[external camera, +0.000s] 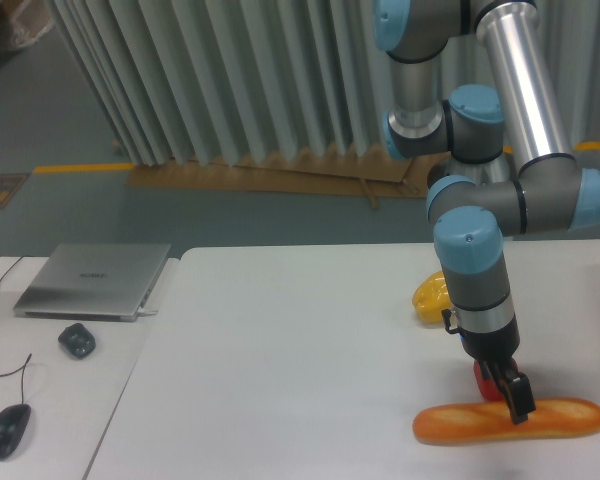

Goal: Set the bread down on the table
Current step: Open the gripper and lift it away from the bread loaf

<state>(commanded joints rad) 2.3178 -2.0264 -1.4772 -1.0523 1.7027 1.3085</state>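
Golden-orange bread [510, 420]: lying flat on my table [280, 360], long axis running 9 to 3 o'clock, at the near right part of the top. Pale slashes show along its upper side.

Gripper [518, 405]: mine, black, pointing down and leaning slightly toward 5 o'clock. Its tip sits over the middle of the bread, at the loaf's upper surface. Fingers are dark and overlap from this angle; whether they are spread or pinching the loaf I cannot tell.

Arm [525, 190]: silver tubes with grey joints and blue caps. It drops from the top of the view, folds at an elbow on the right, then doubles back to a wrist segment that hangs nearly upright over the bread.

Red pepper [486, 381]: only a sliver visible, just behind the bread at 12 o'clock, mostly hidden by my wrist and gripper.

Yellow pepper [432, 296]: on the table, farther back, at 11 o'clock from the bread, partly behind my wrist.

Laptop [93, 281]: silver, closed, on the side desk [50, 420] at the left.

Mouse [9, 431]: black, corded, near left corner of the desk.

Small dark object [77, 341]: between laptop and mouse; kind unclear.
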